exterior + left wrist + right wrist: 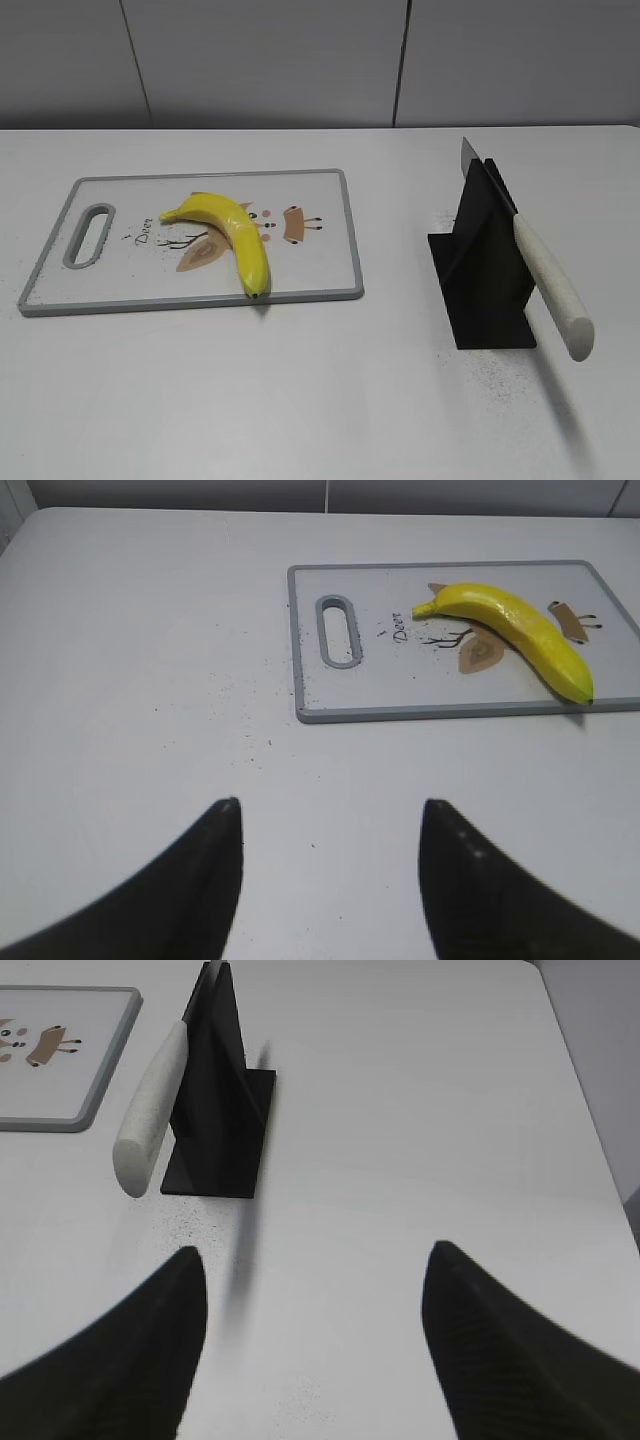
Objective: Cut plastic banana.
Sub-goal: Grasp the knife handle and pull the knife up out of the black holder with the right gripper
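Cutting not begun; knife to be fetched first.
Left claw [330, 880] and right claw [315, 1345] are held spread and empty above the table [330, 400]. Beyond, the knife [548, 285] is seated in its black stand [485, 270]; the banana [232, 235] lies on the cutting board [335, 230].

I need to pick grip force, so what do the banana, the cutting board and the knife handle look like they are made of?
Banana: likely smooth glossy plastic, with an even yellow sheen and highlights. Cutting board: seemingly hard matte white plastic with a grey rim and a printed picture. Knife handle: off-white, matte, faintly speckled, probably plastic or a composite; the look leaves it open.
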`<action>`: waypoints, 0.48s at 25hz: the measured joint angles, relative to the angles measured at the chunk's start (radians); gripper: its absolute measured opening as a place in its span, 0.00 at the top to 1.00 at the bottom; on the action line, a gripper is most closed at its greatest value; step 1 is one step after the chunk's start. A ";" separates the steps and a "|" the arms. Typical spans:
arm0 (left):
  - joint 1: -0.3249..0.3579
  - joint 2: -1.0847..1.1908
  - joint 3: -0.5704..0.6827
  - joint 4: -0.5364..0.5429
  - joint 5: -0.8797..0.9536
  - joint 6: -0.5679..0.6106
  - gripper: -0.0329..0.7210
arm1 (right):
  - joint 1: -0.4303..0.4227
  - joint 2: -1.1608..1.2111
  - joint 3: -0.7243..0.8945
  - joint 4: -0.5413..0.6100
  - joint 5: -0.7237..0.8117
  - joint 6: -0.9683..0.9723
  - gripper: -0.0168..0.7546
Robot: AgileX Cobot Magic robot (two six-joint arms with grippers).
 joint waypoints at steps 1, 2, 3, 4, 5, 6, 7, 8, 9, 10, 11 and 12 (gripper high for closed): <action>0.000 0.000 0.000 0.001 0.000 0.000 0.23 | 0.000 0.000 0.000 0.000 0.000 0.000 0.28; 0.000 0.000 0.000 0.001 0.000 0.000 0.23 | 0.000 0.000 0.000 0.000 0.000 0.000 0.28; 0.000 0.000 0.000 0.001 0.000 0.000 0.23 | 0.000 0.000 0.000 0.000 0.000 0.000 0.28; 0.000 0.000 0.000 0.001 0.000 0.000 0.23 | 0.000 0.000 0.000 0.000 0.000 0.000 0.28; 0.000 0.000 0.000 0.001 0.001 0.000 0.23 | 0.000 0.000 0.000 0.000 0.000 0.000 0.28; 0.000 0.000 0.000 0.001 0.001 0.000 0.23 | 0.000 0.000 0.000 0.000 0.000 0.000 0.28; 0.000 0.000 0.000 0.001 0.001 0.000 0.23 | 0.000 0.000 0.000 0.000 0.000 0.000 0.28; 0.000 0.000 0.000 0.001 0.001 0.000 0.23 | 0.000 0.000 0.000 0.000 0.000 0.000 0.28; 0.000 0.000 0.000 0.001 0.001 0.000 0.23 | 0.000 0.000 0.000 0.000 0.000 0.000 0.28; 0.000 0.000 0.000 0.001 0.001 0.000 0.23 | 0.000 0.000 0.000 0.000 0.000 0.000 0.28; 0.000 0.000 0.000 0.001 0.001 0.000 0.23 | 0.000 0.000 0.000 0.000 0.000 0.000 0.28; 0.000 0.000 0.000 0.001 0.001 0.000 0.23 | 0.000 0.000 0.000 0.000 0.000 0.000 0.28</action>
